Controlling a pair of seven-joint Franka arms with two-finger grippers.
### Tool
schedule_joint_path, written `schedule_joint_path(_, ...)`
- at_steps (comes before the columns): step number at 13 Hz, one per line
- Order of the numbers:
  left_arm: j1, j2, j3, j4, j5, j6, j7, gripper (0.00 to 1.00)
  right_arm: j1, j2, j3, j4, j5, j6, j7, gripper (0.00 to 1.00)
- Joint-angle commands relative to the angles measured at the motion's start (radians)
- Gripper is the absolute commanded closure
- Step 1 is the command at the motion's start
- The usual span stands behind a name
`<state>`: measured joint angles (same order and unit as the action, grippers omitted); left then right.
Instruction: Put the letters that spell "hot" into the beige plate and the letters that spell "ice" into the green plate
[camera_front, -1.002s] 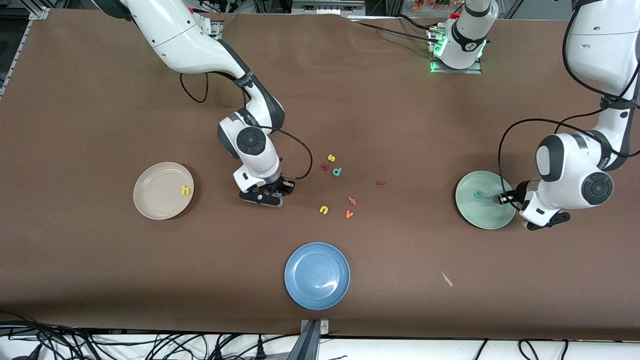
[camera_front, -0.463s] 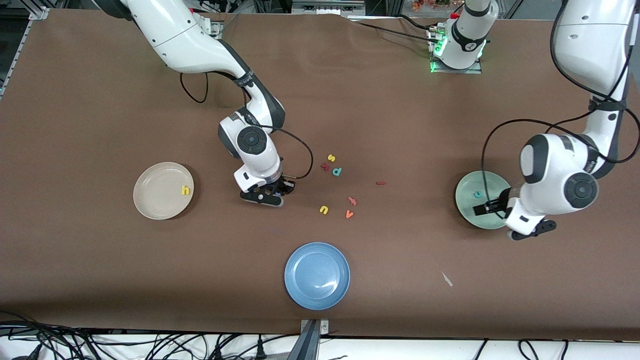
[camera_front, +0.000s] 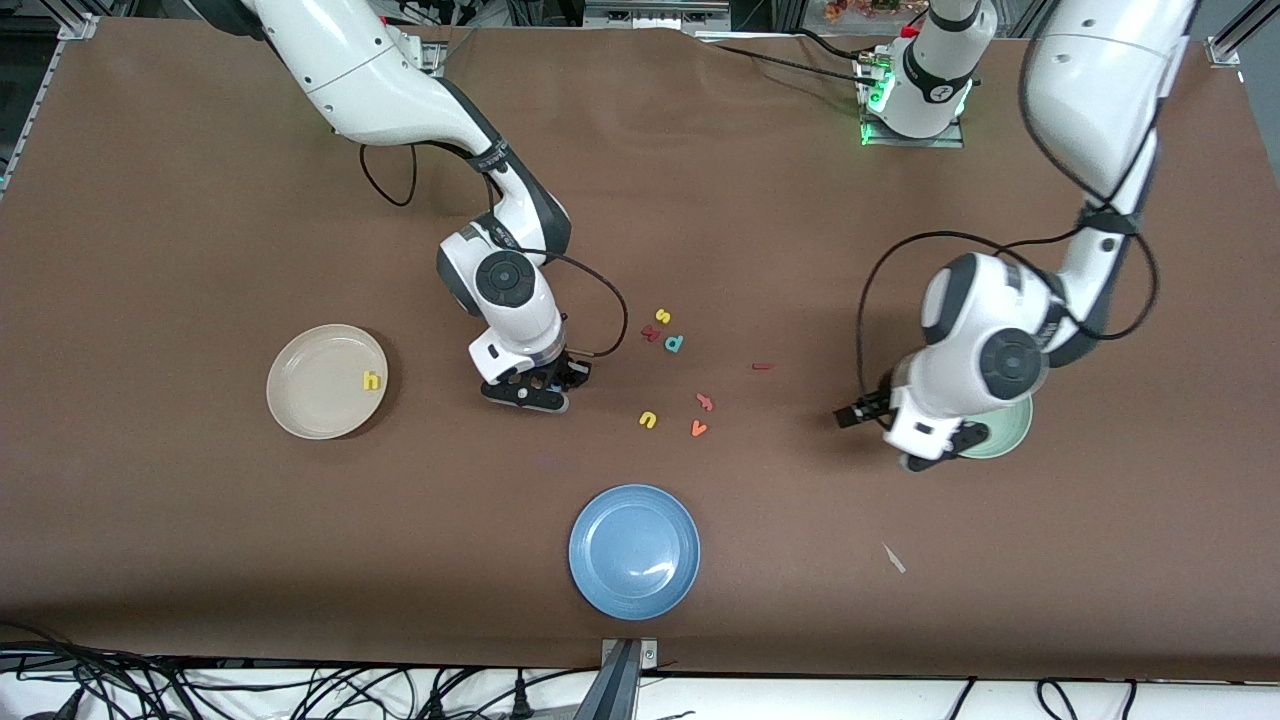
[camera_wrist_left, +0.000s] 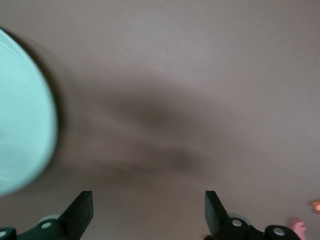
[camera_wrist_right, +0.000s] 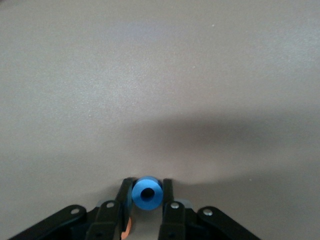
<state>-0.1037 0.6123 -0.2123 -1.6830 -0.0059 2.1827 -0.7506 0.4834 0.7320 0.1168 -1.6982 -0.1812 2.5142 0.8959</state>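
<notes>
Two hands are seen at work over the brown tabletop (camera_front: 200, 560). The right hand (camera_front: 545, 385) is set low on the tabletop, between the beige plate (camera_front: 327, 381) and the loose letters, and its fingers (camera_wrist_right: 167, 197) are pinched on the blue o (camera_wrist_right: 147, 193), which is gripped from both sides. The left hand (camera_front: 858, 413) is held over bare tabletop beside the green plate (camera_front: 1005, 432), toward the letters; its fingers (camera_wrist_left: 82, 212) are spread wide and nothing is held between them.

Since a second ago, the left hand has been swung off the green plate and out over the tabletop toward the middle, and that plate is now mostly covered by the arm in the front view. The right hand has stayed where it was and has been closed on the o.

The yellow h (camera_front: 372, 380) is lying in the beige plate near its rim. The contents of the green plate cannot be made out now. The blue plate (camera_front: 634, 551), nearest the front camera, is seen with nothing in it.

Loose on the tabletop are the yellow s (camera_front: 662, 316), a dark red letter (camera_front: 650, 333), the teal d (camera_front: 674, 344), the dark red bar (camera_front: 762, 366), an orange letter (camera_front: 705, 402), the orange v (camera_front: 698, 429) and the yellow u (camera_front: 648, 420).
</notes>
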Motion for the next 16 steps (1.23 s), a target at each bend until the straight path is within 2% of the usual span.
schedule_joint_path(1,-0.074,0.046,0.007,-0.004,0.003,0.064,-0.133,0.08,-0.025,-0.061,-0.002,-0.027,-0.024,-0.038,-0.031,0.77)
schedule_joint_path(3,-0.12,0.063,0.007,-0.006,0.003,0.068,-0.206,0.16,-0.072,-0.138,0.003,-0.075,-0.024,-0.104,-0.124,0.77)
schedule_joint_path(5,-0.151,0.076,0.007,-0.015,0.003,0.068,-0.243,0.29,-0.146,-0.221,0.006,-0.153,-0.023,-0.115,-0.266,0.77)
schedule_joint_path(7,-0.163,0.076,0.007,-0.038,0.003,0.077,-0.259,0.3,-0.248,-0.308,0.007,-0.259,-0.023,-0.114,-0.445,0.77)
schedule_joint_path(8,-0.163,0.076,0.005,-0.049,0.003,0.097,-0.271,0.35,-0.308,-0.345,0.007,-0.294,-0.02,-0.113,-0.572,0.77)
schedule_joint_path(10,-0.172,0.072,0.005,-0.105,0.003,0.175,-0.302,0.37,-0.409,-0.407,0.007,-0.349,-0.012,-0.115,-0.772,0.77)
schedule_joint_path(13,-0.191,0.07,0.005,-0.121,0.003,0.203,-0.364,0.37,-0.499,-0.439,-0.003,-0.4,-0.011,-0.136,-0.937,0.74)
schedule_joint_path(14,-0.197,0.069,0.005,-0.126,0.003,0.203,-0.387,0.39,-0.515,-0.439,-0.009,-0.414,-0.011,-0.133,-0.959,0.66)
schedule_joint_path(16,-0.214,0.06,0.005,-0.141,0.003,0.201,-0.414,0.39,-0.52,-0.436,-0.011,-0.417,0.005,-0.13,-0.959,0.4)
